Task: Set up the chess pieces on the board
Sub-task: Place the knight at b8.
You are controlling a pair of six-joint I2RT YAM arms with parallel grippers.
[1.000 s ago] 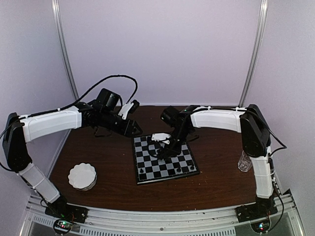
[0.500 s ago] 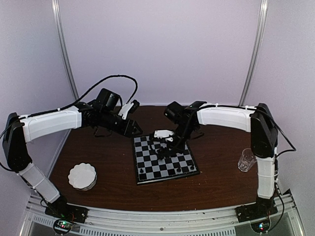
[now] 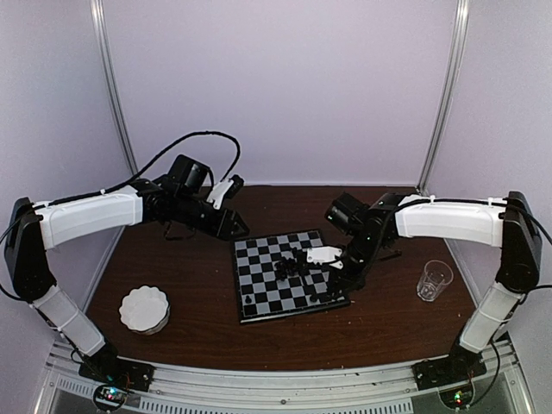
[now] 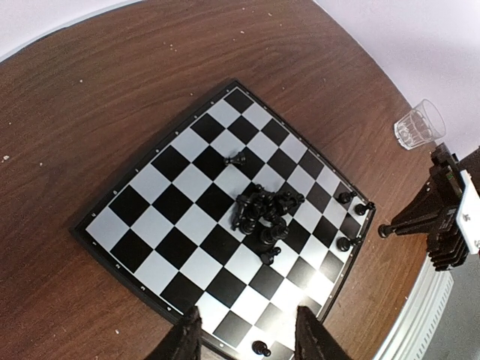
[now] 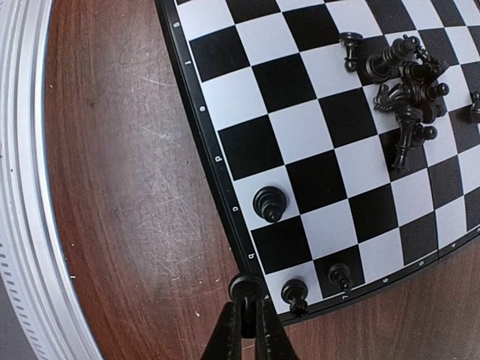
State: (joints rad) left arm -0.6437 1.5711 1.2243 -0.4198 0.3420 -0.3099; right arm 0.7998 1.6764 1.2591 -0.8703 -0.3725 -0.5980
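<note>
The board [image 3: 254,280] lies mid-table with a heap of small black chess pieces [image 3: 289,269] toppled near its centre, also visible from the left wrist [image 4: 266,210] and the right wrist [image 5: 405,75]. A few pieces stand upright along the board's near-right edge [image 5: 269,202]. My right gripper [image 5: 246,304] is shut on one black piece [image 5: 246,287] just outside the board's corner rim; from above this gripper [image 3: 338,278] sits at the board's right edge. My left gripper [image 3: 233,226] hovers beyond the board's far-left corner, open [image 4: 249,341] and holding nothing.
A clear drinking glass [image 3: 434,279] stands on the table right of the board, near the right arm. A round white scalloped dish [image 3: 144,309] sits at the near left. The metal rail runs along the table's near edge [image 5: 30,225].
My right arm has swung from the heap in the board's middle to its right near corner, and its jaws have shut on a piece. The left arm has not moved.
</note>
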